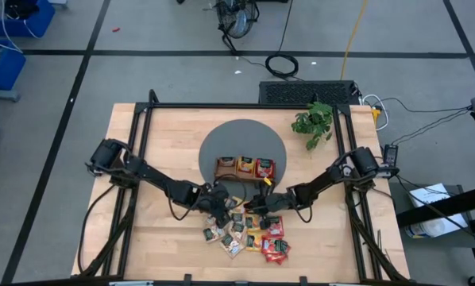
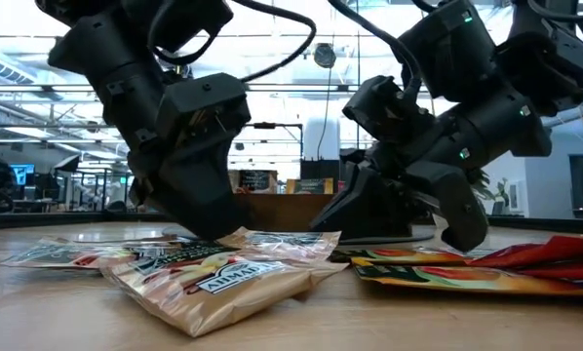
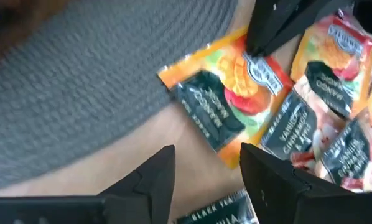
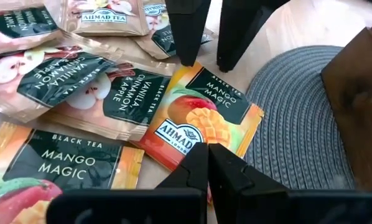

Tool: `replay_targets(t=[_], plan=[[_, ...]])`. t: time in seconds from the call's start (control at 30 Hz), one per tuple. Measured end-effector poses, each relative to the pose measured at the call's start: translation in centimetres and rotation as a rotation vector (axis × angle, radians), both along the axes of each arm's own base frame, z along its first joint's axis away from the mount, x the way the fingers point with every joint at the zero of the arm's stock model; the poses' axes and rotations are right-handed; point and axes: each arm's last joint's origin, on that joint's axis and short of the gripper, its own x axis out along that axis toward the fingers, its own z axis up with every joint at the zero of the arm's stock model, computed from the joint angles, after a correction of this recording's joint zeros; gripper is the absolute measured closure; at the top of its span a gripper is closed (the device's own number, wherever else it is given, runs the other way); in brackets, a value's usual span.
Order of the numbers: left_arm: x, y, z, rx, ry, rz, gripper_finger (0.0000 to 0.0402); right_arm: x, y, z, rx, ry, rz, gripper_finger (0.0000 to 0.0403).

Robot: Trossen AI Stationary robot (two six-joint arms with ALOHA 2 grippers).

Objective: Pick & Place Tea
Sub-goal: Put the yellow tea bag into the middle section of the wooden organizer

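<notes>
Sachets (image 1: 249, 237) lie in a loose heap on the table (image 1: 158, 143), near its front edge, just in front of the grey mat (image 1: 222, 143). Most overlap one another. One orange mango sachet (image 4: 201, 121) lies at the heap's back, one corner resting on the mat's edge. Beside it are pale vanilla sachets (image 4: 105, 93), and another mango sachet (image 4: 61, 158) lies close by. In the low view the nearest sachets (image 2: 213, 273) are pale and crinkled, with red and orange ones (image 2: 486, 268) off to the side.

Left gripper (image 3: 204, 165) hangs low over the heap's back edge, its fingers (image 3: 152, 177) parted with bare table between them, holding nothing. The mango sachet lies just ahead of its tips. The same gripper shows in the right wrist view as two dark fingers (image 4: 186, 31) pointing down at that sachet's far corner.

Right gripper (image 4: 209, 165) is closed, its fingers pressed together with a sachet's edge between them, tips low at the near edge of the same mango sachet. From above, both grippers meet over the heap, left gripper (image 1: 222, 208) and right gripper (image 1: 261, 205) near each other.

Behind the heap a wooden tray (image 1: 245, 168) sits on the mat, with sachets standing in its compartments. A plant (image 1: 315, 123) stands at the table's back right.
</notes>
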Motion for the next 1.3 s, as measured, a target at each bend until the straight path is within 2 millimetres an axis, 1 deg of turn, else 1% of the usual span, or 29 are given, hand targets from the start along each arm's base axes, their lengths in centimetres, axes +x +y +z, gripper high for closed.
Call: replay_targets(t=[0.37,0.5,0.67,0.8,0.97,1.03,1.1,1.3], plan=[[0.9,1.4,0.3,-0.22,-0.005,-0.004,0.0219,-0.5,-0.2,-0.5,-0.008,0.042,-0.005,0.0403],[1.2,1.8,0.5,-0.23,-0.03,-0.001,0.022,-0.9,-0.3,-0.8,-0.007,0.044,-0.005,0.0403],[1.6,1.9,0.4,-0.223,-0.059,-0.011,0.022,-0.9,-0.3,-0.8,-0.002,0.029,-0.003,0.0403],[1.6,1.9,0.3,-0.22,-0.06,-0.008,0.022,-0.9,-0.4,-0.8,-0.002,0.028,-0.005,0.0403],[1.3,2.1,0.1,-0.197,-0.026,0.046,0.0222,-0.9,-0.4,-0.8,-0.001,0.025,-0.005,0.0403],[1.3,2.1,0.0,-0.191,-0.024,0.051,0.0233,-0.9,-0.4,-0.8,-0.001,0.025,-0.005,0.0403],[1.3,2.1,0.0,-0.183,-0.027,0.058,0.0257,-0.9,-0.4,-0.8,0.0,0.025,-0.005,0.0403],[1.5,2.1,0.3,-0.171,-0.066,0.031,0.0354,-0.9,-0.4,-0.8,0.0,0.023,-0.004,0.0403]])
